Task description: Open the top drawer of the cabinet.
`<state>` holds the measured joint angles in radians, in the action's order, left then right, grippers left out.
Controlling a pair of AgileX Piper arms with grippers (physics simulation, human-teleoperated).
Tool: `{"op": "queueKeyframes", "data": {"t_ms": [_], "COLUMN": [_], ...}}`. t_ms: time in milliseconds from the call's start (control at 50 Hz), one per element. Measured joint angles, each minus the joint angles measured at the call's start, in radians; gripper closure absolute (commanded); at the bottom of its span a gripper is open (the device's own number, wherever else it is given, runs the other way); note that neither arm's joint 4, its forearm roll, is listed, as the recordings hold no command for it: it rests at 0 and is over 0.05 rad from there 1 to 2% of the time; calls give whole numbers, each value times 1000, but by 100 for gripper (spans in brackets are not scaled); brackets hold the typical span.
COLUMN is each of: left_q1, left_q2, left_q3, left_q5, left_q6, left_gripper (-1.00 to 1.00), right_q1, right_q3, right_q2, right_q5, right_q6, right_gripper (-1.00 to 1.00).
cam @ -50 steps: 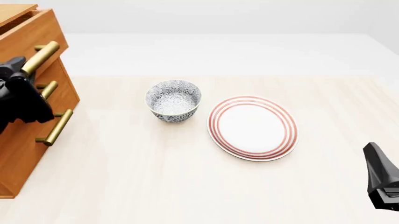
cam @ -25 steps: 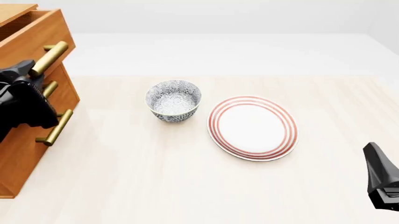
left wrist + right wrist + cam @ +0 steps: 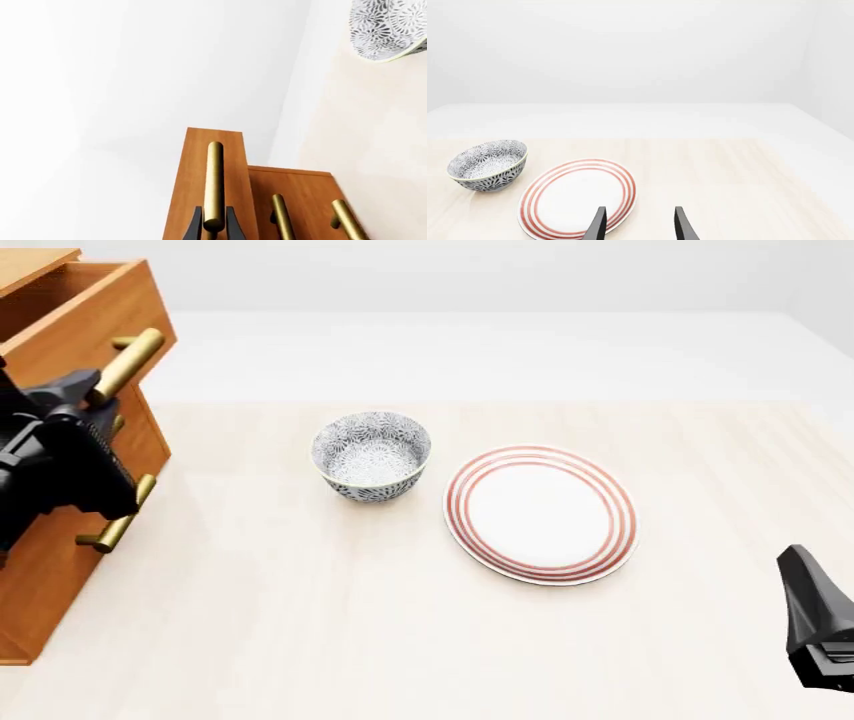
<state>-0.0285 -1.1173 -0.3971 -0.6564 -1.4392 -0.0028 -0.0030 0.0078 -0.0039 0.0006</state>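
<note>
1. Cabinet stands at the far left edge of the table, orange-brown wood, three brass bar handles stacked down its front.
2. Top drawer sits pulled out beyond the two lower fronts; its inside shows from the front view. Its brass handle juts furthest toward the table's middle.
3. Left gripper is clamped on that handle: in the left wrist view the two dark fingers press against either side of the bar near its end, with only the bar's width between them.
4. From the front view the left arm's black body covers much of the middle drawer's handle; the lowest handle shows only partly.
5. Right gripper hovers low at the near right edge of the table, well apart from the cabinet. Fingers parted, nothing between them; the plate's rim lies beyond the tips.
6. Patterned bowl stands upright near the table's middle, just beside the red-ringed plate; whether the two touch is hard to say, probably a narrow gap.
</note>
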Motion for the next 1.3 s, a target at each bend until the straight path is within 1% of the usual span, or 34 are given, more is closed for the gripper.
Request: {"op": "queueKeyframes", "data": {"t_ms": [240, 680, 1180, 1200, 1300], "left_q1": [32, 67, 130, 131, 151], "left_q2": [9, 14, 64, 67, 100], "left_q3": [-4, -4, 28, 29, 39], "left_q5": [22, 28, 37, 37, 44], "left_q6": [10, 26, 44, 44, 43], "left_gripper": [100, 100, 100, -100, -100], "right_q1": [0, 0, 0, 0, 0], "right_q3": [0, 0, 0, 0, 0], "right_q2": [0, 0, 0, 0, 0], "right_q5": [0, 0, 0, 0, 0], "right_q6": [0, 0, 0, 0, 0], "right_gripper": [-100, -100, -100, -100, -100]}}
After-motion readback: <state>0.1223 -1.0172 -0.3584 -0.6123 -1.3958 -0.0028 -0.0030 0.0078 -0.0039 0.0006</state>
